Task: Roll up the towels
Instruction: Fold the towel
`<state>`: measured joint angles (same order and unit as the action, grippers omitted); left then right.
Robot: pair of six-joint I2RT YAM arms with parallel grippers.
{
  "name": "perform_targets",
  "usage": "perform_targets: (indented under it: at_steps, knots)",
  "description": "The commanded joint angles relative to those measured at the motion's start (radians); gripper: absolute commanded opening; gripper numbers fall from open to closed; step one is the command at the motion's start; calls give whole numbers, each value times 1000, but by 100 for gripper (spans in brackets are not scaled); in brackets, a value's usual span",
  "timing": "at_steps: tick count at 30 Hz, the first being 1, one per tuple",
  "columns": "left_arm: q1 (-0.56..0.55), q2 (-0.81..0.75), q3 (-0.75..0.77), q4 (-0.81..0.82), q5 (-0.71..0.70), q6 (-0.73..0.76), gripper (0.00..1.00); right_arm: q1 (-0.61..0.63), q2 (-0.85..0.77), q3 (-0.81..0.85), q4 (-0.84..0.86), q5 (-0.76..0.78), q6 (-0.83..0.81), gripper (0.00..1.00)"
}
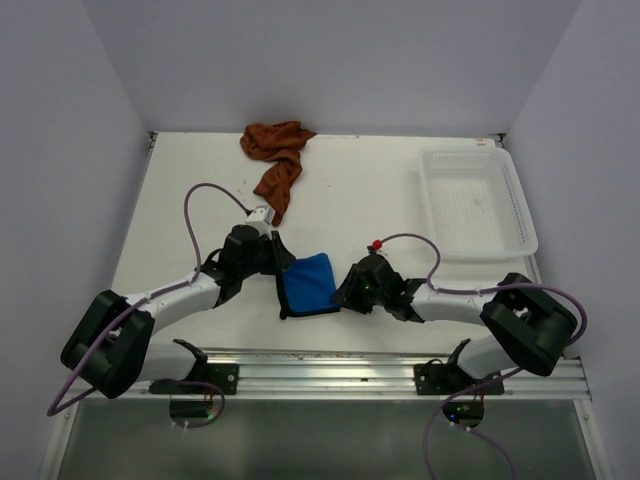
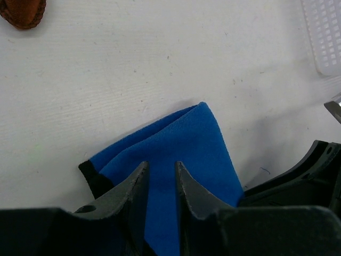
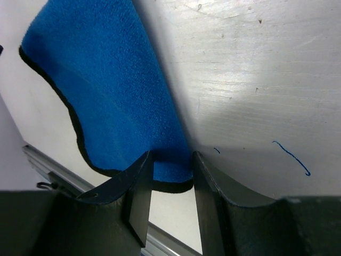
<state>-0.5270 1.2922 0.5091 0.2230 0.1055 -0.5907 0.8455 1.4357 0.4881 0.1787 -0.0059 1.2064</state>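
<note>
- Blue towel [image 1: 309, 284] lies folded on the white bench [image 1: 380, 190], close to the near edge and right between the two arms.
- Left tool [image 2: 161, 173] comes at it from the left side. Its two dark fingers [image 2: 133, 184] stand a little apart with blue cloth in the gap — it looks like a pinch on that edge.
- Right tool [image 3: 171, 160] comes from the right side. The black-trimmed corner of the blue towel sits between its fingers [image 3: 141, 178], but I cannot tell if they press on it yet.
- Both tools are right at the cloth, one on each side, so neither arm is nearer. My guess is the next move needs both ends to turn together, or the roll will go crooked.
- Blue towel is soft and fuzzy, like fleece, with a thin black hem. It is floppy and may sag or slip.
- Brown towel [image 1: 279, 160] is long and bunched up — it lies far back on the bench, its near end close behind the left tool, and looks not yet rolled.
- White basket [image 1: 476, 203] with a mesh wall sits at the far right.
</note>
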Motion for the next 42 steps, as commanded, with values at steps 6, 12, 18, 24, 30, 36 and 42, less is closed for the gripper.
perform_targets:
  at_steps: [6, 12, 18, 24, 30, 36, 42]
  knots:
    - [-7, 13, 6, 67, 20, -20, 29, 29, 20, 101, -176, 84, -123, 24]
    - [-7, 32, 12, 79, 40, -34, 29, 44, 9, 135, -240, 99, -185, 2]
    - [-7, 41, 22, 91, 62, -49, 29, 78, -14, 204, -343, 156, -278, 0]
    - [-14, 84, 97, 85, 103, -12, 41, 112, -20, 251, -445, 201, -366, 0]
    - [-40, 136, 150, 81, 132, -20, 44, 129, -43, 256, -499, 265, -404, 0]
    - [-100, 215, 207, 98, 151, -38, 45, 152, -81, 270, -538, 317, -476, 0]
    - [-148, 283, 276, 76, 152, -43, 48, 191, -87, 305, -584, 391, -547, 0]
